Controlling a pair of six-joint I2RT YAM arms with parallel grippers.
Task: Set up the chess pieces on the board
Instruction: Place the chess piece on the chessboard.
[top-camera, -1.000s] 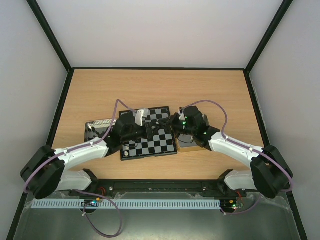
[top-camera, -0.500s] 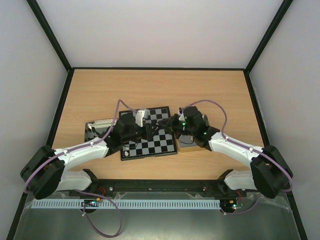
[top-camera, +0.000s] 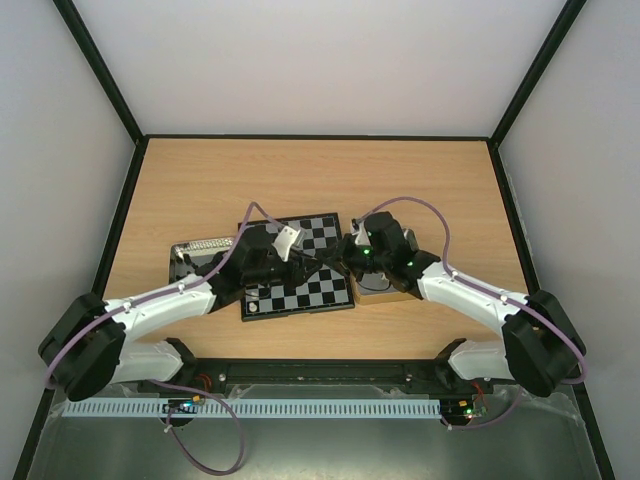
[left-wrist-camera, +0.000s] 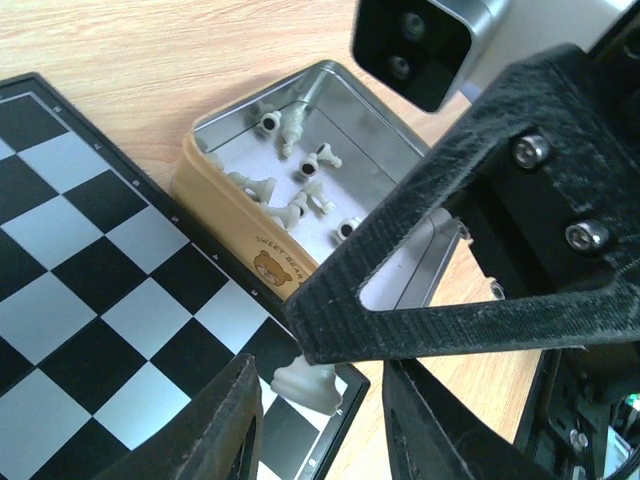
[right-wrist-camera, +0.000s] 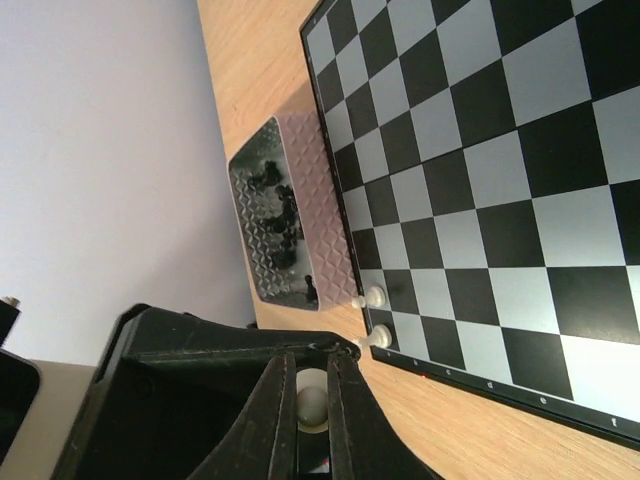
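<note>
The board (top-camera: 310, 290) lies mid-table between my arms. My right gripper (top-camera: 340, 262) is shut on a cream-white piece (right-wrist-camera: 312, 405), seen between its closed fingers in the right wrist view. In the left wrist view that piece (left-wrist-camera: 305, 385) hangs under the right gripper's black finger (left-wrist-camera: 450, 260), over the board's (left-wrist-camera: 90, 300) corner beside the tan tin. My left gripper (left-wrist-camera: 320, 430) is open, its jaws standing either side of that piece, and it sits over the board's right part in the top view (top-camera: 318, 262). Two white pieces (right-wrist-camera: 375, 318) stand at the board's (right-wrist-camera: 480, 180) near left corner.
A tan tin (left-wrist-camera: 225, 215) holding several white pieces stands against the board's right edge; it also shows in the top view (top-camera: 380, 292). A tin (right-wrist-camera: 320, 200) with several black pieces stands at the board's left side (top-camera: 185, 262). The two grippers are very close together.
My left gripper has moved slightly toward the right gripper. The right gripper has shifted slightly, still holding its piece.
</note>
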